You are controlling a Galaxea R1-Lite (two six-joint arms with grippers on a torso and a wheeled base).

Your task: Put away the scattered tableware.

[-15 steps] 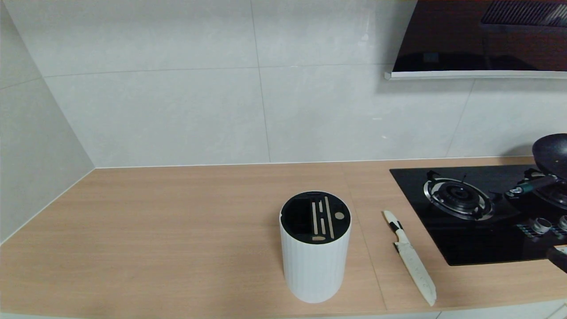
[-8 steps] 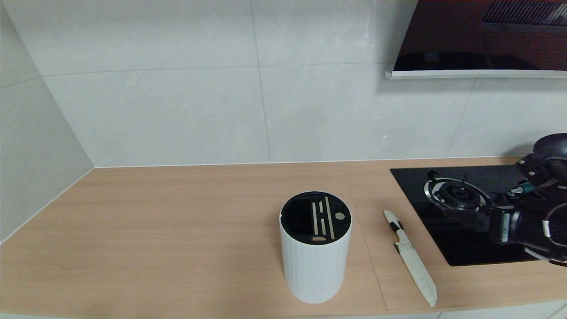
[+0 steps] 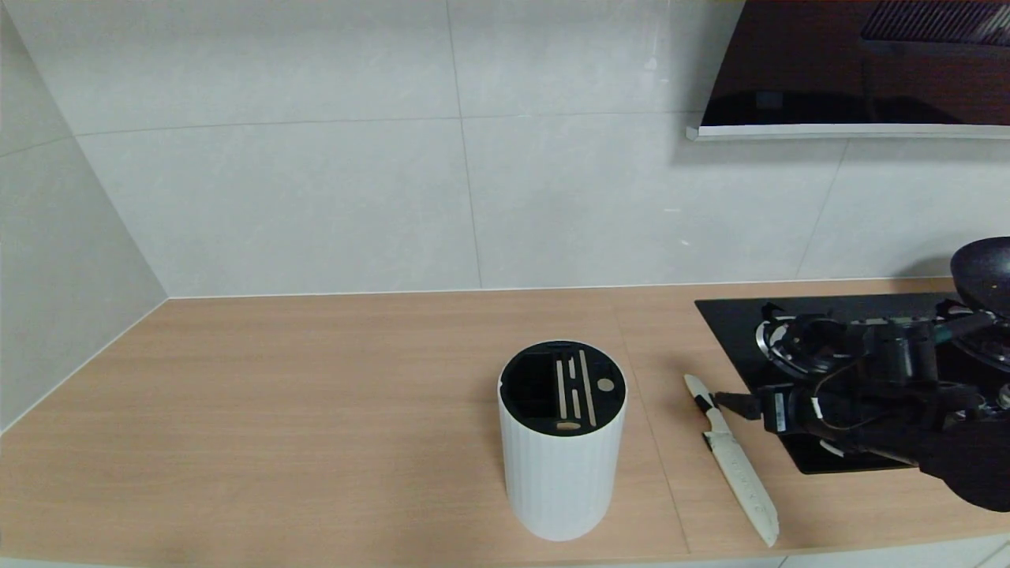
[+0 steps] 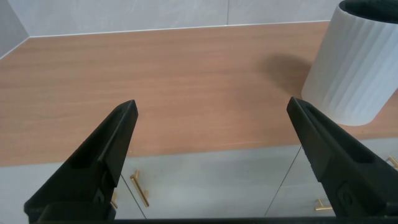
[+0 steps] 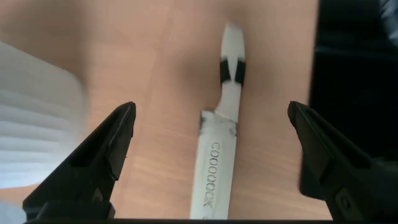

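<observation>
Surface (image 3: 316,410): light wood-grain, matt, smooth, looks like laminate. Knife holder (image 3: 562,473): white ribbed wall, matt, plastic-looking. Its top insert (image 3: 527,388): black, matt, slotted. Knife (image 3: 734,465): smooth cream handle with a black band; blade is pale with a dull, speckled coating. Hob (image 3: 734,319): black glass, glossy. Burner ring (image 3: 763,339): bright metal. Pan (image 3: 982,272): dark, matt. Wall tiles (image 3: 316,197): pale grey, smooth, faint sheen. Hood (image 3: 797,71): dark glossy panel with a pale lower trim. Left gripper (image 4: 211,115) and right gripper (image 5: 210,118): black matt fingers, hard plastic by the look. Cabinet handle (image 4: 140,190) below the surface: brass-coloured metal, satin.
</observation>
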